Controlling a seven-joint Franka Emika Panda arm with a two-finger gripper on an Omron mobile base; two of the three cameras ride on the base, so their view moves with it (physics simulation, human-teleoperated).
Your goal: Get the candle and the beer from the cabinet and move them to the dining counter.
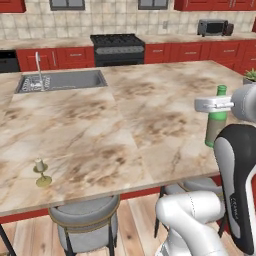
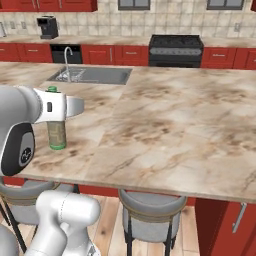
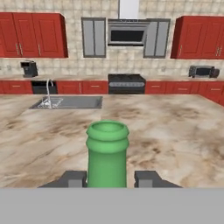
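My gripper point(image 3: 108, 178) sits at the bottom centre of the hand view, jaws narrowed around the beer point(image 3: 107, 154), one finger tip point(image 3: 70, 178) on each side of the neck, bottle held between them. Beer: green glass, thick rounded lip, open mouth, narrow neck, upright. In the left base view the beer point(image 1: 218, 120) is held at the right of the frame above the dining counter point(image 1: 125, 125), near its front edge. The candle point(image 1: 41, 171), a cream stub on a brass holder, stands lower left on the same counter, well apart from the bottle.
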